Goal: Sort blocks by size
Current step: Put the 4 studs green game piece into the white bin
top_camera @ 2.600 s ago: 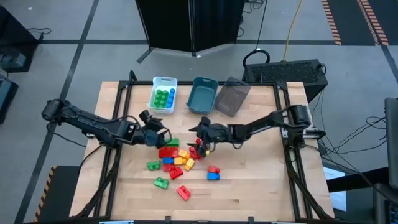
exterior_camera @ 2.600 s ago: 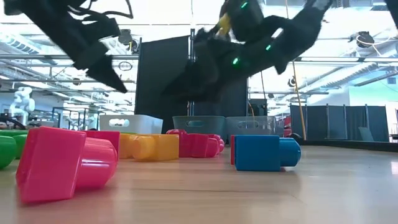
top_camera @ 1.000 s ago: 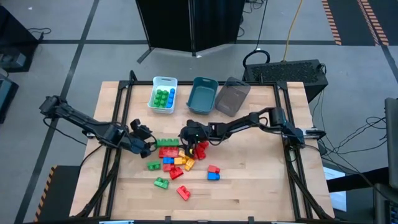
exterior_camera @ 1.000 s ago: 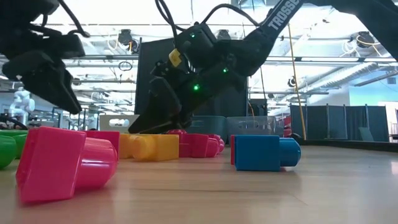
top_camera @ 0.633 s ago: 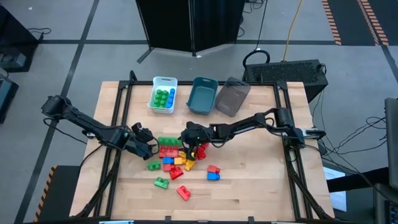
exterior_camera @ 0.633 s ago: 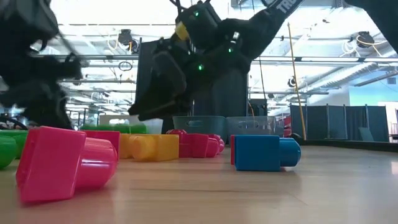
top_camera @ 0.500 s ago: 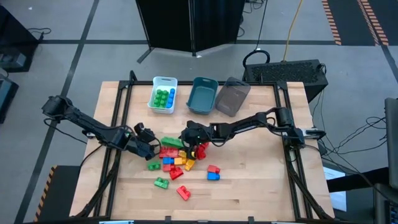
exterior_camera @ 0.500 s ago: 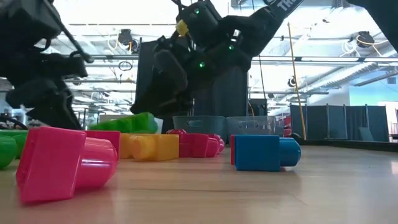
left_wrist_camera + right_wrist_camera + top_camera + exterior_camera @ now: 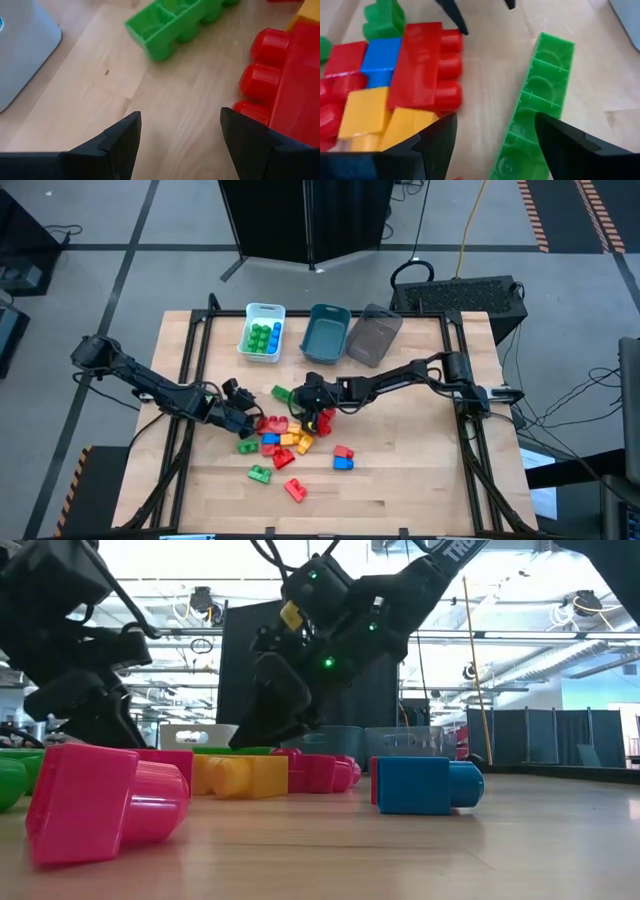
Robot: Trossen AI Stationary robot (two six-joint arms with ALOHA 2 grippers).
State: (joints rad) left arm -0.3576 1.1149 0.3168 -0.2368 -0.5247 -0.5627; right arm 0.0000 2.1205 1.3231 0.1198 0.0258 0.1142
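1. Both sets of jaws stood apart and empty: the left gripper (image 9: 247, 423) was low at the left edge of the block pile, the right gripper (image 9: 303, 402) low at the pile's upper edge.
2. A long green block (image 9: 532, 107) lay on its side between the two grippers, hollow underside showing in the right wrist view, and it touched neither gripper.
3. Its long axis ran on a slant across the table, one end toward the bins and the other toward the pile, seen from above at (image 9: 281, 393).
4. Beside it lay a red block (image 9: 427, 65) with its studs facing the green one, against blue and yellow blocks.
5. Other blocks (image 9: 278, 445) were scattered nearer the front edge, with a red-and-blue pair (image 9: 343, 456) off to the right.
6. On the light wooden table (image 9: 420, 470), a white bin (image 9: 262, 332) holding green and blue blocks, a teal bin (image 9: 325, 333) and a grey bin (image 9: 373, 335) stood in a row at the back.
7. Behind the table rose a black panel (image 9: 305, 220), on a grey floor with cables.
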